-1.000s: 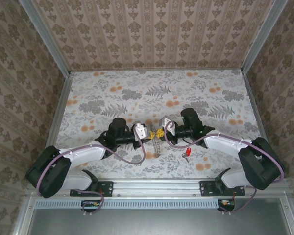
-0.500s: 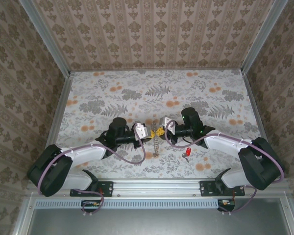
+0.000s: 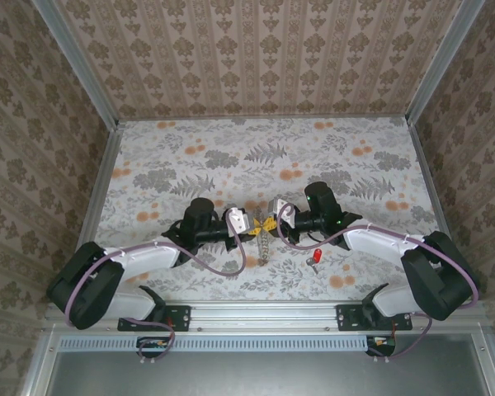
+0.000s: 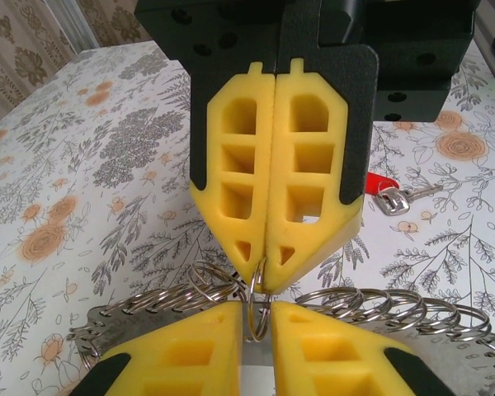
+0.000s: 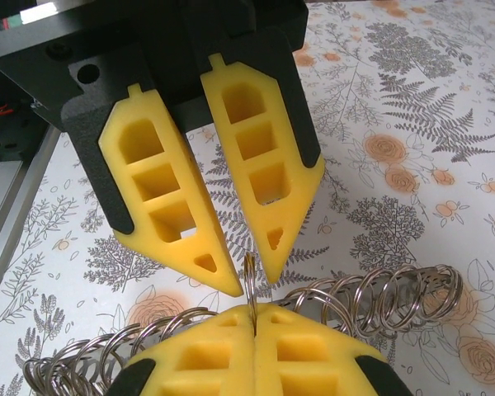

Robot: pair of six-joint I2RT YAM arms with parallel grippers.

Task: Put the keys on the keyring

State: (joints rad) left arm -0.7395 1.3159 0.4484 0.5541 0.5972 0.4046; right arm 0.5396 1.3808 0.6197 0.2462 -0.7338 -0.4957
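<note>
Slippage is the main worry. The right gripper (image 4: pixel 262 280) has its yellow fingers pressed together on a single thin ring of the keyring (image 5: pixel 371 301), which here is a long chain of linked silvery wire rings. That one pinch looks to be all that carries it. The left gripper (image 5: pixel 249 278) faces it tip to tip with its fingers parted. The pinched ring stands in the gap between them and, as far as I can tell, touches neither. The chain is held above the counter (image 3: pixel 231 157) close to the middle, about midway between the left and right edges, with its other rings trailing off to both sides of the pinch.

If the left gripper closes off-centre, it could twist or knock the ring out of the right one's hold. The whole chain would then drop in a heap that is hard to pick up again. The two sets of fingertips are nearly touching, so a small misjudged advance could make them collide. The red key (image 4: pixel 382 183) lies on the counter by the near edge, to the right of the chain and apart from it. It is tiny and likely to skid when grasped.

No brand, label or writing can be read anywhere.
</note>
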